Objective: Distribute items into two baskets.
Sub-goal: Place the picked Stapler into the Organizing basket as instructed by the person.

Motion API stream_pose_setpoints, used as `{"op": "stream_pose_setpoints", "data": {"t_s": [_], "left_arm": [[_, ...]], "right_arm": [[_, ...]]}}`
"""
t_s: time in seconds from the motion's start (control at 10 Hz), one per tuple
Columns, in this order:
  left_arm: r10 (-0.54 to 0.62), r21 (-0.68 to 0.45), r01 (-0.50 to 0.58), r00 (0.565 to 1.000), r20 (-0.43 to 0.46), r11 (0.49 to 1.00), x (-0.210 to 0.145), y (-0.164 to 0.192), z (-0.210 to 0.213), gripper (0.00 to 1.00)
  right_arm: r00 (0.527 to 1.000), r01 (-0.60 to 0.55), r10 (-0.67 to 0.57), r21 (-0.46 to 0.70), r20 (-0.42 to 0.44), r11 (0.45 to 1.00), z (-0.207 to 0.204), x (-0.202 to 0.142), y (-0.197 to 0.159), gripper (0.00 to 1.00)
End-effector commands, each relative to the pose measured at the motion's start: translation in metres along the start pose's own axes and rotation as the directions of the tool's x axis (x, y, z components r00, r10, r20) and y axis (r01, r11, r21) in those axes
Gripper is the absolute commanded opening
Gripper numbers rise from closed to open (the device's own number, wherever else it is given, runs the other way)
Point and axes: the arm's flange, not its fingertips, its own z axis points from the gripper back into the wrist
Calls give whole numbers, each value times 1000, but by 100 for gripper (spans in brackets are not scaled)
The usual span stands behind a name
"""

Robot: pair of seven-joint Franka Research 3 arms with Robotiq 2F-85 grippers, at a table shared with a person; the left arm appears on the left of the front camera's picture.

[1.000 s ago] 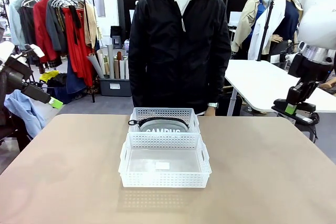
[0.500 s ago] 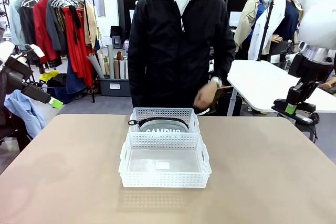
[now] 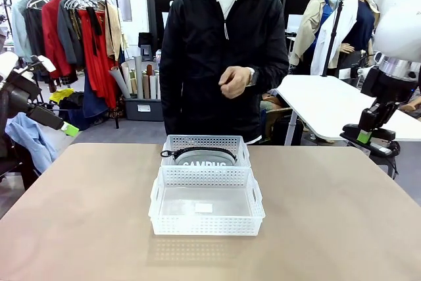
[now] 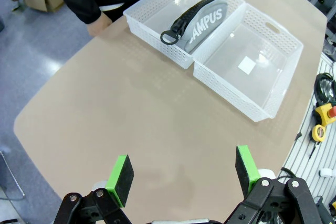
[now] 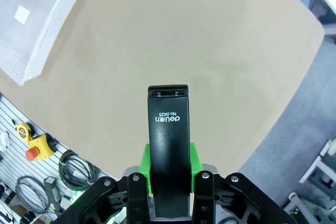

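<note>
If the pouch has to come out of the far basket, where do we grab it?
Pinch the pouch across its narrow zippered top edge, coming from above: it stands on edge in the far basket, whose walls block side approaches. The black strap ring looks too floppy.

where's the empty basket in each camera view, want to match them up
Front view: empty basket at centre, nearer the camera, in front of the basket holding the pouch.
Left wrist view: right of centre near the top, just right of the pouch's basket.
Right wrist view: top left corner, cut by the edge.
Shared landmark: the white label on its floor, seen in all three.
</note>
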Motion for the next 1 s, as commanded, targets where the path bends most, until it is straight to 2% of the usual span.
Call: {"op": "stream_pose_setpoints", "data": {"t_s": [0.0,0.9], "left_arm": [[12,2,-12,1000,-4,1000,3,1,0,100],[12,2,-12,1000,-4,1000,3,1,0,100]], "right_arm": [[1000,2,-2,-15,10,1000,2,1,-1,0],[1000,2,-2,-15,10,1000,2,1,-1,0]]}}
